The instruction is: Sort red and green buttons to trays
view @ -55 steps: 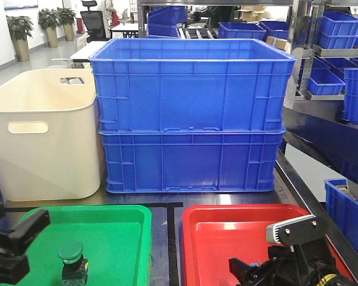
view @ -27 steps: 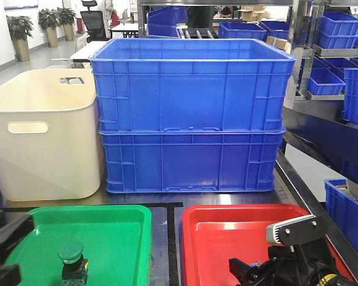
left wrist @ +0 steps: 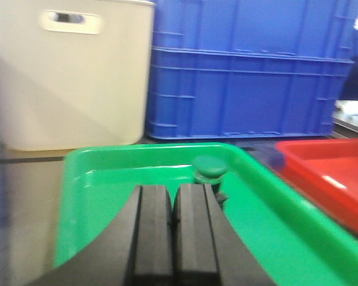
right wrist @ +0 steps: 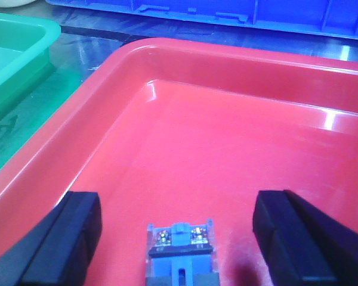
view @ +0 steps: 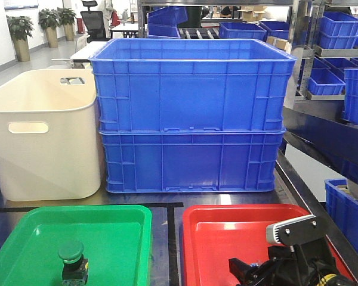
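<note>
Right claw (view: 286, 262) sits low over the red tray (view: 227, 223) up front; green button (view: 71, 253) stands in the green tray (view: 116, 217). Left-wrist view: left claw (left wrist: 174, 221) pressed together, empty. Right-wrist view: fingers (right wrist: 77, 223) spread around a grey-blue button (right wrist: 180, 250), so lifting crooked could tip it.

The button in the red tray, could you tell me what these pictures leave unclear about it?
- Button in the red tray: right wrist view cuts it off at the bottom edge; cap colour unseen.
- Front view: the right arm hides most of it.
- Green button: the left wrist view is blurred, and the shut left gripper covers its body.
</note>
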{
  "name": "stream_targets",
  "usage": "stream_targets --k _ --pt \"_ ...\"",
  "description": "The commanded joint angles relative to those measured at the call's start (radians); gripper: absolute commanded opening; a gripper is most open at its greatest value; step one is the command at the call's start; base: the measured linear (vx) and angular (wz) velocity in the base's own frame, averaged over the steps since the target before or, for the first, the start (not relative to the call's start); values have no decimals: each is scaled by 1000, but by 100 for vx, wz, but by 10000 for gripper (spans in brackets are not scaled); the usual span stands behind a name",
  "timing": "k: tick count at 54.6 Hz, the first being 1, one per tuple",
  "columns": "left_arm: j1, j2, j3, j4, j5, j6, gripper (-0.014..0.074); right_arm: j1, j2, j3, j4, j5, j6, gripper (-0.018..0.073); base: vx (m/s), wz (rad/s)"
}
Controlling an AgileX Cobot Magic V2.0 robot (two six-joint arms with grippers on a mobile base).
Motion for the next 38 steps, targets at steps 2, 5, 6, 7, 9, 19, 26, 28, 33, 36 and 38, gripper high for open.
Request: stream_targets --k 2,5,6,7,9,19,26,28,33,36,38 --pt "56 -116 68 -10 -68 1 -7 2 -25 -30 5 -73 -2 585 0 0" --pt "94 -191 73 -5 14 0 -7 2 -25 -30 5 -73 -2 585 0 0" --pt "106 -214 69 -3 51 1 -7 2 -25 -30 5 -71 -2 585 0 0" --pt "119 -229 67 -1 75 1 -7 2 -25 -30 5 -72 -2 585 0 0" --pt "139 -268 68 12 107 1 -6 2 -25 -30 5 -72 -2 585 0 0" --pt "211 -259 69 38 101 1 -7 2 -23 -30 5 -72 -2 585 0 0" --pt "217 -258 69 38 101 1 -6 2 -23 -30 5 -72 -2 585 0 0" --pt "217 -258 69 38 101 1 -6 2 -23 -30 5 -72 -2 585 0 0" --pt "217 -258 69 38 101 1 -6 2 -23 -30 5 -72 -2 585 0 0" --pt "217 -258 69 38 101 1 -6 2 -23 -30 5 -72 -2 585 0 0" --pt "217 -258 69 38 101 1 -6 2 -23 -30 5 -72 -2 585 0 0"
